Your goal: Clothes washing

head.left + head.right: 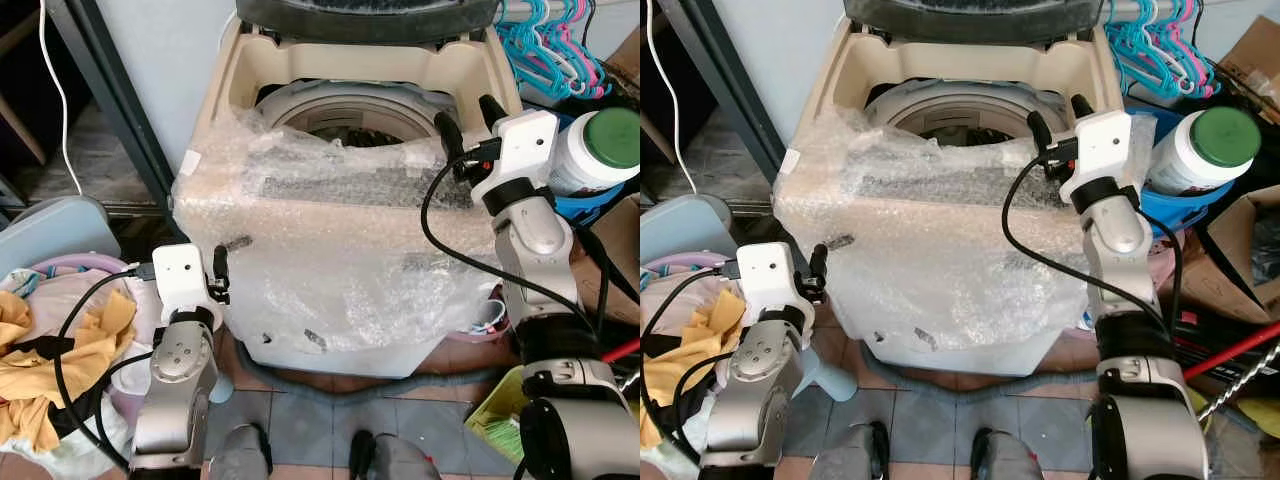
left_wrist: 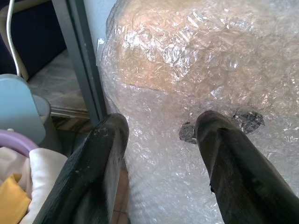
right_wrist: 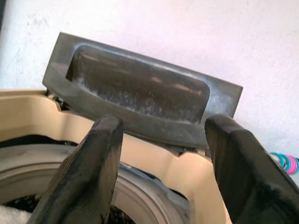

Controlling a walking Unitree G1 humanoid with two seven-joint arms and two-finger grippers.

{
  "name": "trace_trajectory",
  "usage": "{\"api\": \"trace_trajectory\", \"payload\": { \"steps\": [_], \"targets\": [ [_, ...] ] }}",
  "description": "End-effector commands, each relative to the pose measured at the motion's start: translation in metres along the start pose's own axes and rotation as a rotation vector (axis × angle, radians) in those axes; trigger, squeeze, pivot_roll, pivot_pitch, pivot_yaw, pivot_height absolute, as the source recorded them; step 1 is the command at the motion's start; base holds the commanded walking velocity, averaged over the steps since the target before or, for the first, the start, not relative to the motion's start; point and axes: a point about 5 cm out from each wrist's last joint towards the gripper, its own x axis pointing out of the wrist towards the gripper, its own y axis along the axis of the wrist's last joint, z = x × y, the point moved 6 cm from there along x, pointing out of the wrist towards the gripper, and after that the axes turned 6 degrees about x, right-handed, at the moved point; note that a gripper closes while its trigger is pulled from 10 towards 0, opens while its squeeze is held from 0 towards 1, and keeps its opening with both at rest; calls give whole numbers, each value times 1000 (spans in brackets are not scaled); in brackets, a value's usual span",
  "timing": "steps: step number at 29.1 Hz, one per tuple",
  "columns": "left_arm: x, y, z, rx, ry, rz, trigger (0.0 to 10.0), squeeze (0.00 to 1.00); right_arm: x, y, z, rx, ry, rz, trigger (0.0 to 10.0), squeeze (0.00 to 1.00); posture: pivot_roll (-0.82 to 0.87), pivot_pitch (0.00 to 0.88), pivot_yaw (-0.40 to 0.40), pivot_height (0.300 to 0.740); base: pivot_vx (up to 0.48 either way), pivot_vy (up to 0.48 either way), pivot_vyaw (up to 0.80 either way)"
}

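A: Where does the washing machine (image 1: 350,200) sit?
B: Straight ahead, one top-loader, cream, its front wrapped in bubble wrap (image 1: 330,250). The dark lid (image 3: 140,100) stands raised at the back and the round tub opening (image 1: 350,115) is exposed.

A: And the grippers?
B: Two. The right gripper (image 1: 468,115) hovers over the right side of the machine's top, fingers apart and holding nothing. The left gripper (image 1: 221,275) is low against the machine's left front, beside the wrap; its fingers (image 2: 93,163) are spread too, nothing between them.

A: What do the wrist cameras add?
B: The right wrist view shows the underside of the lid with its recessed panel, and the tub's rim under it. The left wrist view shows the wrap close up, with two dark patches on it, and a grey metal post (image 2: 81,60) left of the machine.

A: Around the machine?
B: To its left, one basket (image 1: 60,270) of laundry with yellow cloth (image 1: 40,370) on top. To its right, one white jar with a green lid (image 1: 600,150), and a bunch of blue and pink hangers (image 1: 555,45) behind that. A grey hose (image 1: 350,385) lies on the tiles below the machine.
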Motion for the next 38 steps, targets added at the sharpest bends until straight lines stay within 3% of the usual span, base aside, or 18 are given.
{"api": "trace_trajectory", "payload": {
  "steps": [1,3,17,25,29,30,31,32,33,38],
  "targets": [
    [0,-5,0,-6,1,-11,10000,0,6,16,-10,-8,15,42,10000,1000,-3,57,23,740,0,480,800],
    [1,-4,5,-3,-14,-3,10000,0,6,21,-20,-26,28,43,10000,1000,-1,55,21,740,0,480,800],
    [0,-9,5,0,-2,-9,10000,0,11,23,-28,-10,10,23,10000,1000,12,56,7,740,0,467,800],
    [-1,-6,9,-3,-18,11,10000,0,12,24,-35,-2,18,18,10000,1000,23,59,10,740,0,0,800],
    [-2,-10,9,-17,-13,5,10000,0,8,16,-38,9,17,-4,10000,1000,66,16,8,740,0,0,550],
    [0,-6,8,-19,-11,18,10000,0,8,14,-40,11,22,-8,10000,875,71,15,10,740,0,0,0],
    [0,-6,8,-19,-11,18,10000,0,8,14,-40,11,22,-8,10000,875,71,15,10,740,0,0,0],
    [2,-4,6,-27,-3,27,10000,0,9,13,-42,17,22,-8,10000,357,77,7,8,740,0,0,0],
    [3,-3,5,-27,-1,31,10000,0,10,13,-42,22,22,-9,10000,0,79,6,8,740,0,0,0],
    [5,-1,3,-19,7,37,10000,0,13,12,-49,33,36,-13,10000,0,77,13,5,740,0,0,0]
  ]
}}
